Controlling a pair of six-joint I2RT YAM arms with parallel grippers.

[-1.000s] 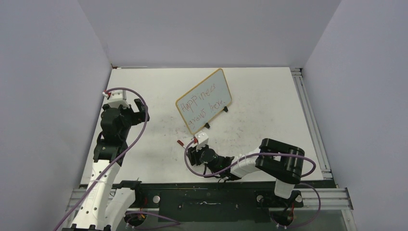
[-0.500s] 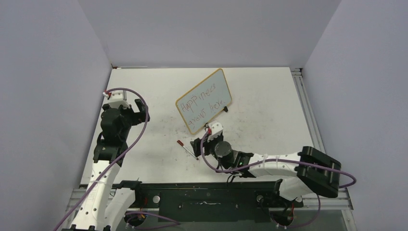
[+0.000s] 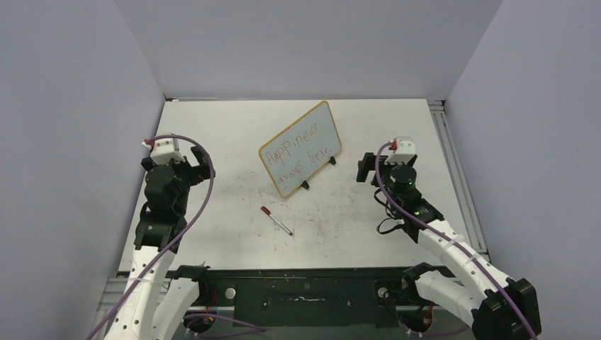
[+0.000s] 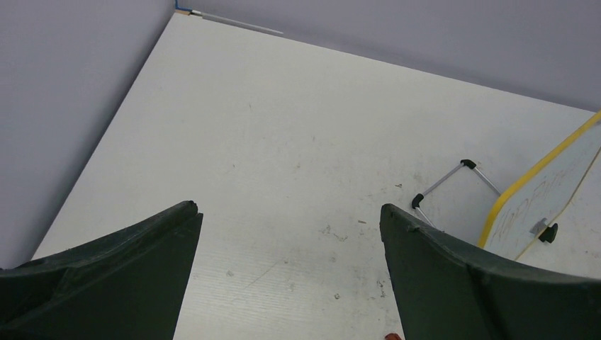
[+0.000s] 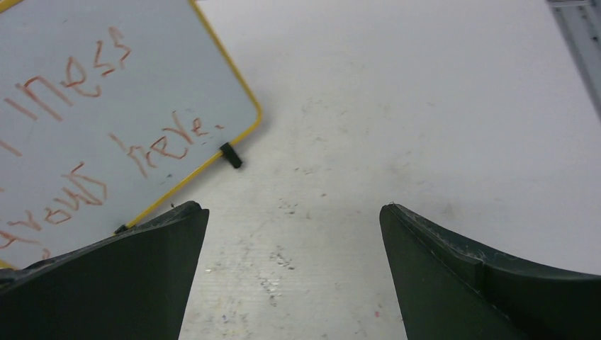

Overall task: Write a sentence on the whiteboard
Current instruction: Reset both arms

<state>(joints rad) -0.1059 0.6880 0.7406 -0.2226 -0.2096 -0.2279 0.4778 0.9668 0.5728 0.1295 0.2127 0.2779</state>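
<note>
The whiteboard [image 3: 324, 117], glossy white in a yellow frame, stands tilted at the table's middle back. The sentence [image 3: 298, 142] runs across it in two slanted red lines, roughly "Happiness grows here". A red-capped marker [image 3: 276, 220] lies loose on the table in front of the board. My left gripper [image 3: 201, 164] hovers open to the board's left, with nothing between its fingers [image 4: 289, 209]. My right gripper [image 3: 366, 168] is open and empty to the board's right [image 5: 293, 207]. The right wrist view shows the whiteboard's right part [image 5: 212, 85] and the sentence's line ends [image 5: 166, 145].
In the left wrist view the whiteboard edge [image 4: 538, 177] and its wire stand [image 4: 453, 178] sit at the right. Grey walls close three sides. A metal rail [image 3: 453, 170] runs along the table's right edge. Scuff marks dot the tabletop [image 3: 234, 127].
My right arm swung from the table's front middle to the board's right side, its jaws opened, and the marker stayed lying on the table. My left arm shifted slightly left.
</note>
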